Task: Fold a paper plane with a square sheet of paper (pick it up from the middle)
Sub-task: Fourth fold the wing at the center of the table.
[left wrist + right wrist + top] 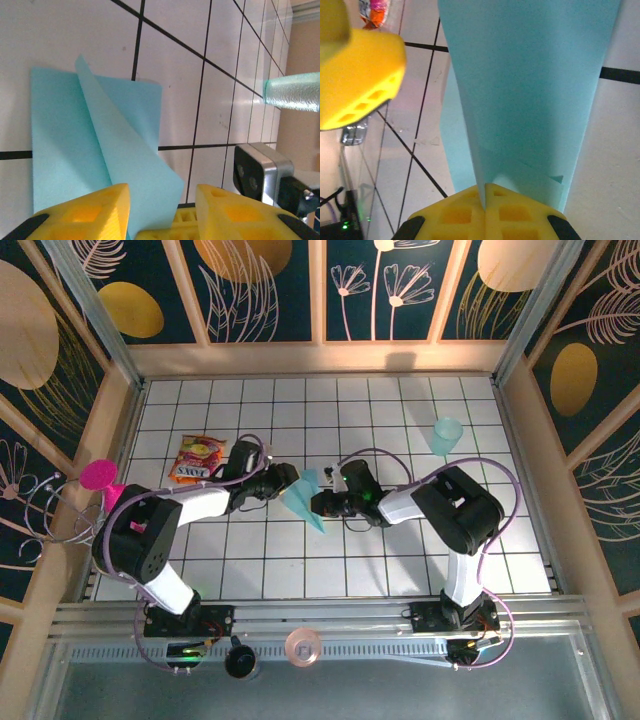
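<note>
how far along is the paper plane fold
Done: the light-blue sheet of paper is already creased into a narrow pointed wedge with overlapping layers. In hand: the right gripper is shut on it near its narrow end, and the left gripper stands part open and empty near a raised flap. Left: that flap is held up by the right gripper, so it likely needs pressing flat before this reads as a finished plane.

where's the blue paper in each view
top external: paper at mid-table, a narrow pointed shape.
left wrist: paper left of centre, one flap angled across it.
right wrist: paper runs up the middle from the right gripper, shut on it.
shared landmark: black grid lines of the white tiled table.
</note>
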Tool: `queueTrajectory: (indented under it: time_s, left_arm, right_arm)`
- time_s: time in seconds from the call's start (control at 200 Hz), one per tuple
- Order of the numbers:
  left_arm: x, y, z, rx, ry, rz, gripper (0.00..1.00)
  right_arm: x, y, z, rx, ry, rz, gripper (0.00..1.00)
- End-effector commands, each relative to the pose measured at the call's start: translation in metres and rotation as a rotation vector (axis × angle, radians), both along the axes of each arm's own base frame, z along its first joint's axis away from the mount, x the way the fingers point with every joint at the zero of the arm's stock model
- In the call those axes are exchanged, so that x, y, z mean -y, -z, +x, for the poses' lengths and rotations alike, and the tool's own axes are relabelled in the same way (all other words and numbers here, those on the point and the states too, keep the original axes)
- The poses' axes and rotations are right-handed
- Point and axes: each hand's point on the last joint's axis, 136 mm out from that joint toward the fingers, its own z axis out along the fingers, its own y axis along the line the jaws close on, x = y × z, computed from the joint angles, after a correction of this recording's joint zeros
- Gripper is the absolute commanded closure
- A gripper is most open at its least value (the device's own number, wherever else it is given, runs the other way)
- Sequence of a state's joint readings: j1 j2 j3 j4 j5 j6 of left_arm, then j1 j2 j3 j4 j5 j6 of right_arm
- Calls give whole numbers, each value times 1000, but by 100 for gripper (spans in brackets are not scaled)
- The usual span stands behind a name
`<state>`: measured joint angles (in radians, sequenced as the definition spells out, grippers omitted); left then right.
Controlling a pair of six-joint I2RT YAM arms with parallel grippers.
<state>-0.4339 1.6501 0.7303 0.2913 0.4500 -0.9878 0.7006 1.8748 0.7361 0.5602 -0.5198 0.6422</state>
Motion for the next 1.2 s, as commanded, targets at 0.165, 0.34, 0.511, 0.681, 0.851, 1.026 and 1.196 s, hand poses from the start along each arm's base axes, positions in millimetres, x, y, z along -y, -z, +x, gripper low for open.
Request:
queueTrajectory:
  time_s: [0.165,0.34,0.511,0.681,0.851,1.026,1.196]
  left_arm:
    - [14,1,-3,-3,68,-76,66]
    - [17,-1,-3,0,83,-90,67]
    - [20,8,-3,-20,97,-89,70]
    - [21,16,-5,-46,103,-83,69]
    - [18,26,-6,-67,100,-47,65]
    - [15,35,-6,-79,104,13,56]
    - [10,46,-6,-106,96,76,51]
  right_arm:
    - [2,-23,1,-53,-14,200,98]
    - [4,-21,1,-91,-10,229,98]
    - [7,-14,1,-122,3,210,98]
    - [10,-8,2,-148,19,202,98]
    - [9,-4,1,-172,23,199,97]
    - [10,1,0,-191,29,188,97]
    - [11,3,0,-198,35,185,97]
